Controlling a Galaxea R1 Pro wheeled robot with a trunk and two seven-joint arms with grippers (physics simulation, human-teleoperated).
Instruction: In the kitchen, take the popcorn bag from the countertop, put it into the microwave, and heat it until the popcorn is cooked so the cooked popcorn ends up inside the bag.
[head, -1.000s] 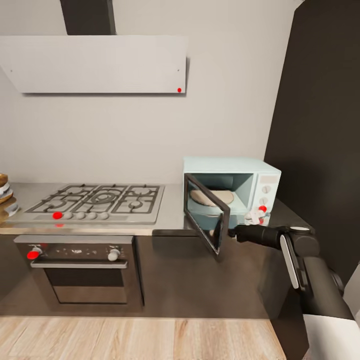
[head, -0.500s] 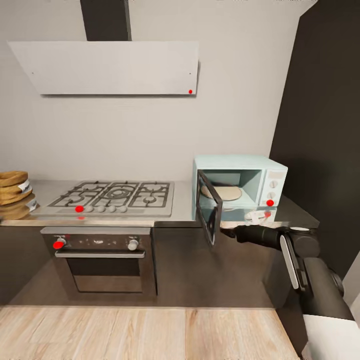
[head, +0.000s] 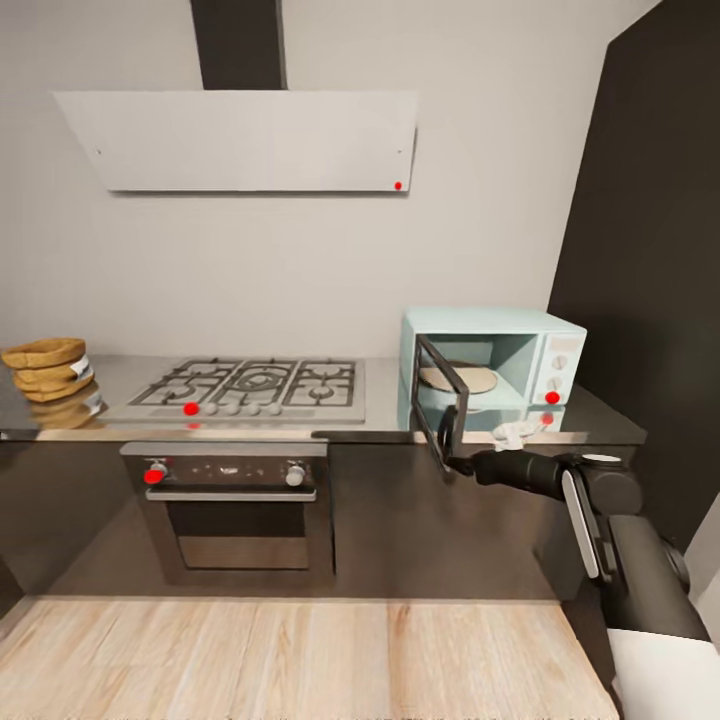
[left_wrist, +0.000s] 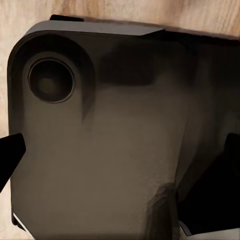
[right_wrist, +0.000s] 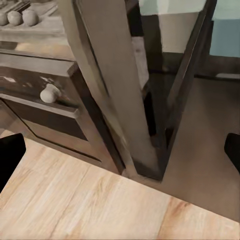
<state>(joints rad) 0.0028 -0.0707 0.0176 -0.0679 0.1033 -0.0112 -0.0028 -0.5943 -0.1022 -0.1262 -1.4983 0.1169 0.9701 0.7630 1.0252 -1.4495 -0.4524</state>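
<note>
The mint-blue microwave (head: 495, 365) stands at the right end of the grey countertop (head: 110, 385), its dark glass door (head: 443, 405) swung out over the front edge. Inside, a pale round turntable (head: 457, 378) shows. The right gripper (head: 452, 466) sits at the door's lower outer corner; in the right wrist view its fingertips (right_wrist: 10, 155) stand wide apart, with the door's edge (right_wrist: 120, 100) between them and no contact seen. Whether the left gripper's fingers are open or closed cannot be told. A gas hob (head: 248, 388) lies mid-worktop above an oven (head: 235, 510). Stacked tan sack-like things (head: 48, 368) sit at the left end; I cannot tell whether they are the popcorn bag.
</note>
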